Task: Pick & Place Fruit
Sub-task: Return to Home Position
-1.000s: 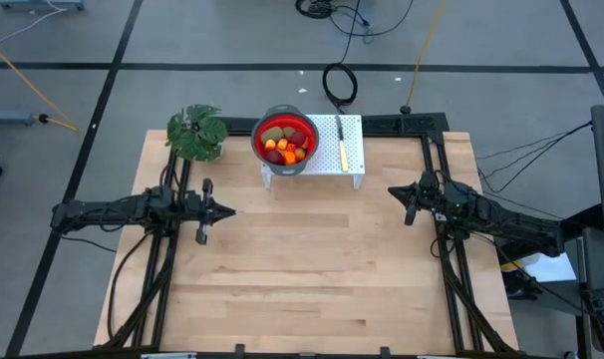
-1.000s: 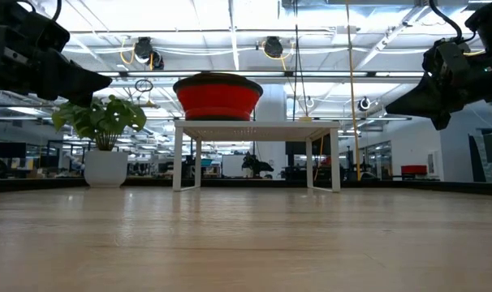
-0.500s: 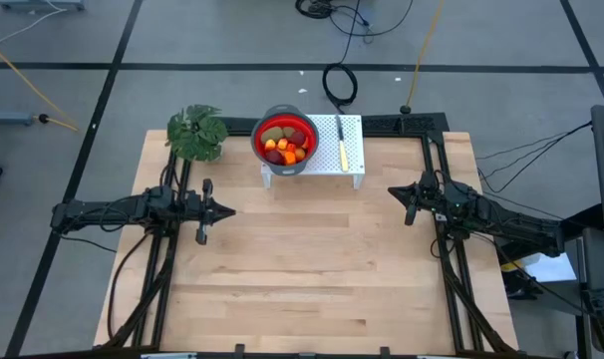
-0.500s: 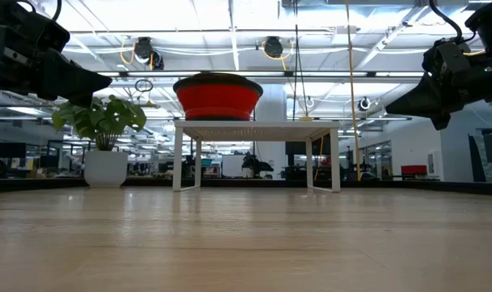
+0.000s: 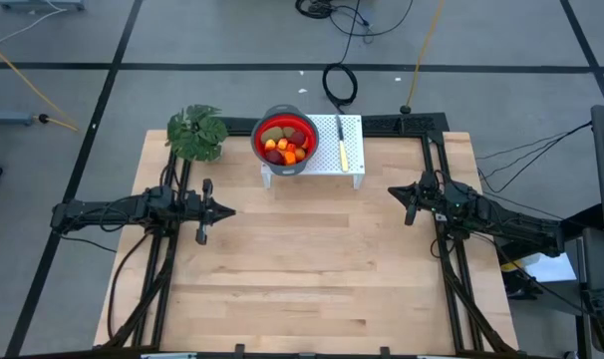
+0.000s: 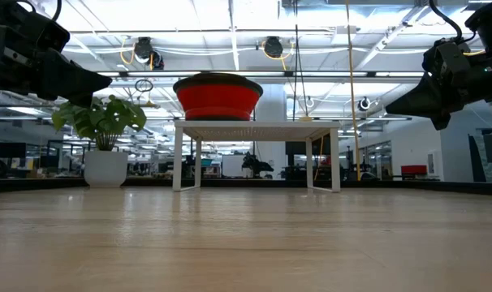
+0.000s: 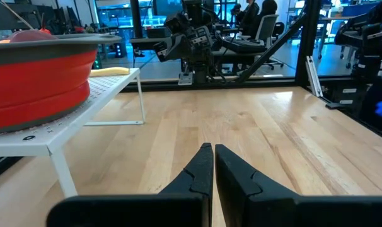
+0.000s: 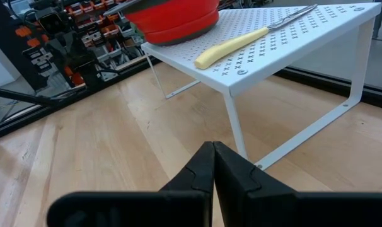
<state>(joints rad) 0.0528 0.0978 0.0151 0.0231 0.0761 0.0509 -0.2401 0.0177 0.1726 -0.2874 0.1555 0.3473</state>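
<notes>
Nothing has shifted over the last second; both arms hold the same pose. Left fingers (image 7: 202,167) are pressed together above the worktop (image 5: 302,269) near its left edge, pointing inward. Right fingers (image 8: 202,167) are likewise together, near the right edge. The fruit (image 5: 283,146) lies heaped in the red strainer bowl (image 5: 257,135) on the white shelf (image 5: 355,160) at the far edge. The yellow knife (image 5: 343,146) lies beside the bowl, and the plant (image 5: 196,132) stands toward the far left corner.
</notes>
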